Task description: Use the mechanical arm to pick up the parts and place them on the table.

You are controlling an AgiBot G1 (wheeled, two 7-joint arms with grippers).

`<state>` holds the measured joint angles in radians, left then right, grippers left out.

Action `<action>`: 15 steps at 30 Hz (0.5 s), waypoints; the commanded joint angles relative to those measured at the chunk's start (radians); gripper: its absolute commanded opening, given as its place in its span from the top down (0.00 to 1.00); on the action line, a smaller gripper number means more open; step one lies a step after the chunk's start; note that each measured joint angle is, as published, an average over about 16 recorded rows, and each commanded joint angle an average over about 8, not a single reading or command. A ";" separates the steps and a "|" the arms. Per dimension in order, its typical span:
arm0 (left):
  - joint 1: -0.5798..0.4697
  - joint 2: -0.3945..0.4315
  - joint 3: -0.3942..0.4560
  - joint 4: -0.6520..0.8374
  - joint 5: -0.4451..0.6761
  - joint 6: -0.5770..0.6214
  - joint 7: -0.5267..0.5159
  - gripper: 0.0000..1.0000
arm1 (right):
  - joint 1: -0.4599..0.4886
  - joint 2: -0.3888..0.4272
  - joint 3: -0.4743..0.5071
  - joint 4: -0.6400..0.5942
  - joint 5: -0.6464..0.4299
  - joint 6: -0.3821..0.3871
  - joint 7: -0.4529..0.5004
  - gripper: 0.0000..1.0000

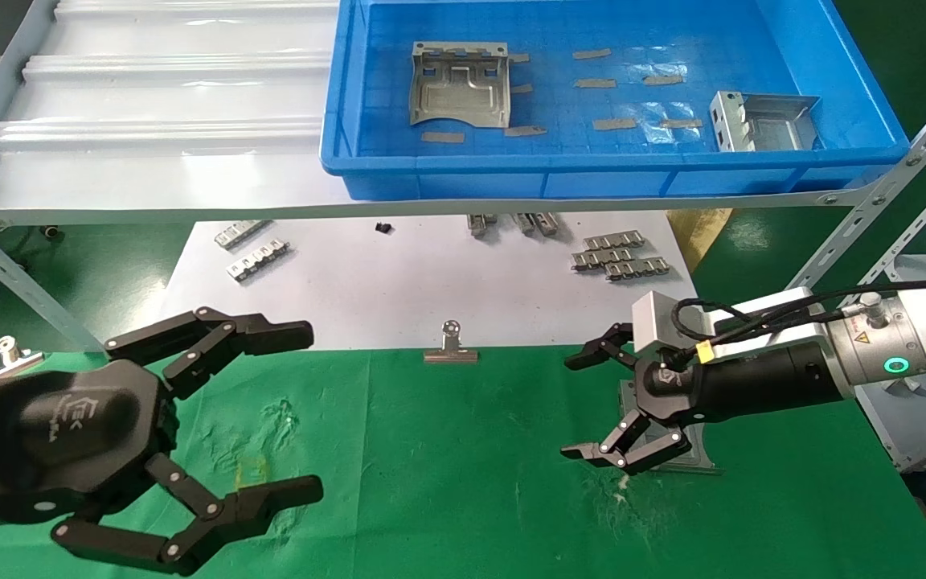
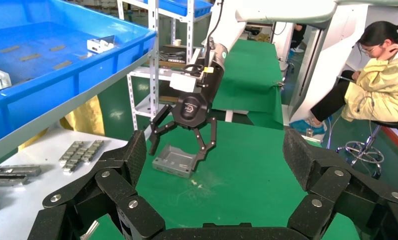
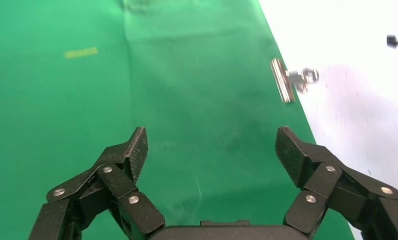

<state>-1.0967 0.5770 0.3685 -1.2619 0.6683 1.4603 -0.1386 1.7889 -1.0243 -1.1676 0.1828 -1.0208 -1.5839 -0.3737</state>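
Observation:
Two silvery parts lie in the blue bin [image 1: 592,173]: one at its left [image 1: 459,84], one at its right [image 1: 764,121]. A third part [image 1: 700,454] lies on the green table [image 1: 447,450], mostly hidden under my right hand; the left wrist view shows it [image 2: 174,161] resting flat on the cloth. My right gripper [image 1: 569,406] is open just above that part, not holding it. It also shows in the left wrist view [image 2: 182,145]. In its own view the right gripper [image 3: 211,150] is open over bare green cloth. My left gripper [image 1: 314,410] is open and empty at the near left, and open in its own view [image 2: 219,160].
The bin stands on a pale ribbed shelf [image 1: 149,96]. A white sheet [image 1: 399,281] behind the cloth holds ridged metal strips [image 1: 616,257] and more strips [image 1: 258,261]. A binder clip [image 1: 451,347] sits at the sheet's edge. A seated person [image 2: 371,75] is far off.

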 commanded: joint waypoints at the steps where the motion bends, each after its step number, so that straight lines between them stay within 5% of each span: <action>1: 0.000 0.000 0.000 0.000 0.000 0.000 0.000 0.00 | -0.026 0.015 0.032 0.040 0.011 0.003 0.020 0.00; 15: 0.000 0.000 0.000 0.000 0.000 0.000 0.000 0.00 | -0.217 0.126 0.270 0.335 0.088 0.027 0.171 0.00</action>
<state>-1.0968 0.5770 0.3687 -1.2618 0.6682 1.4603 -0.1385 1.5722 -0.8990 -0.8982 0.5169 -0.9328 -1.5571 -0.2034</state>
